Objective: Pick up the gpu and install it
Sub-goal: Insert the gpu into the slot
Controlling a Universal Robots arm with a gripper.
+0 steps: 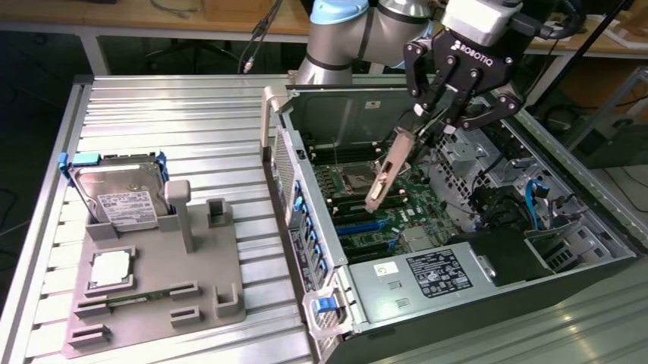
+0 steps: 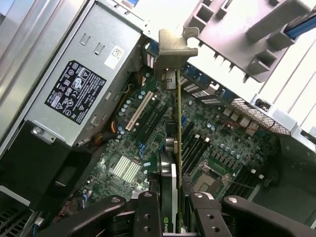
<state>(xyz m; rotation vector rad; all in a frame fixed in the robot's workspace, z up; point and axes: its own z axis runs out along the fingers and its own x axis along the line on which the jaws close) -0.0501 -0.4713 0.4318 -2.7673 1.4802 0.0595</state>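
Note:
The gpu [image 1: 390,172] is a slim tan card that hangs tilted over the green motherboard [image 1: 390,205] inside the open computer case [image 1: 567,258]. My gripper [image 1: 445,114] is shut on the card's upper end, and the lower end points down toward the board without touching it. In the wrist view the gpu [image 2: 178,133] runs edge-on away from my gripper [image 2: 170,207], its silver end bracket [image 2: 173,47] at the far end above the expansion slots [image 2: 140,111].
The silver power supply [image 1: 426,277] fills the case's near end. On the exterior view's left a grey fixture [image 1: 152,292] holds a hard drive [image 1: 121,201], a CPU [image 1: 109,269] and a RAM stick [image 1: 142,297].

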